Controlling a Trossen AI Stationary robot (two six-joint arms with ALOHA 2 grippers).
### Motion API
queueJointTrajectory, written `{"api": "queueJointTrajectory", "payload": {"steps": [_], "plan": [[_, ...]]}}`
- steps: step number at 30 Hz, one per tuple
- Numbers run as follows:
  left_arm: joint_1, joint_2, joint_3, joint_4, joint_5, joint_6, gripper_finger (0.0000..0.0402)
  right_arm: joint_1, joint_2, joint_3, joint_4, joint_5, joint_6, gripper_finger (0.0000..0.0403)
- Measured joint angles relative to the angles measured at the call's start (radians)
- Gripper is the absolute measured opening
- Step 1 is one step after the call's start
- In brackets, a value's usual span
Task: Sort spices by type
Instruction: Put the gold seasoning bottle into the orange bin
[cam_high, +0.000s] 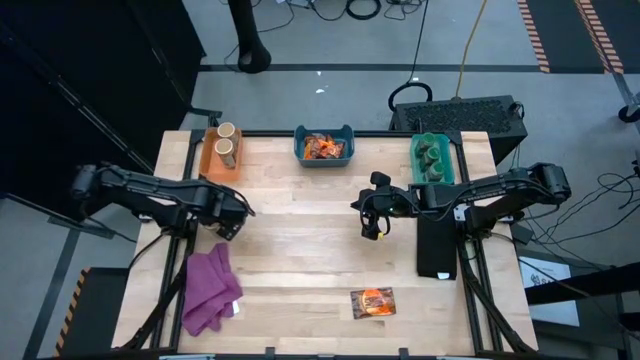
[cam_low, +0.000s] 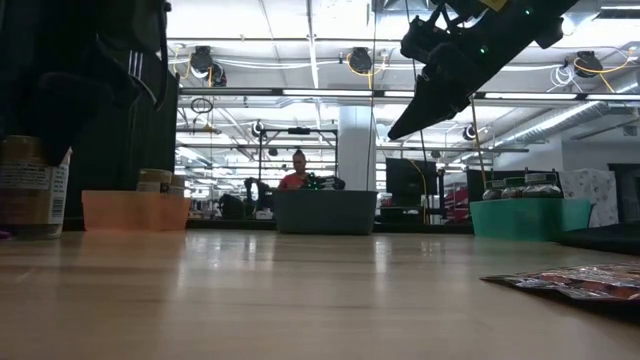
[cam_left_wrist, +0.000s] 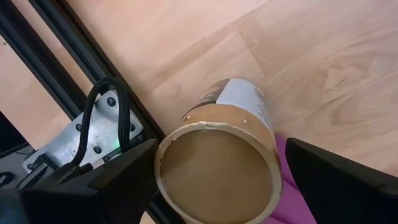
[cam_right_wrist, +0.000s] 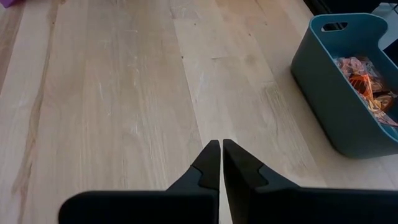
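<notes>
You are looking at a robotics lab or industrial workshop. Your wooden worktable (cam_high: 300, 250) sits in a black metal frame on a grey floor striped with hazard tape (cam_high: 533, 35), cables (cam_high: 440, 40) trailing at the far side. Beyond the table, the low view shows exposed ceiling ducts (cam_low: 360, 62), strip lights, further workstations and a seated person (cam_low: 298, 172).

Three bins line the table's (cam_high: 300, 230) far edge: left bin (cam_high: 212, 158) holding two jars (cam_high: 225, 142), middle bin (cam_high: 324, 158) holding packets (cam_high: 324, 148), right bin (cam_high: 432, 172) holding jars (cam_high: 433, 156). Cloth (cam_high: 210, 290) lies near-left; single packet (cam_high: 372, 302) near-right.
</notes>
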Motion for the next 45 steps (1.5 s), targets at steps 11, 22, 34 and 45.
{"api": "queueJointTrajectory", "payload": {"steps": [11,22,34,45], "plan": [[-0.002,0.045,0.0,0.0,-0.001,-0.001,0.0351,0.0,0.0,0.0,0.0,0.0,0.0,0.0],[-0.003,0.069,0.012,0.192,0.053,0.044,0.0351,0.0,0.0,0.0,0.0,0.0,-0.001,0.0],[-0.038,0.121,0.013,0.182,0.067,0.07,0.0304,0.0,0.0,0.0,-0.003,0.0,-0.001,0.0],[-0.048,0.124,0.056,0.182,0.089,0.082,0.0283,0.0,0.0,0.0,-0.005,0.0,0.004,0.0]]}}
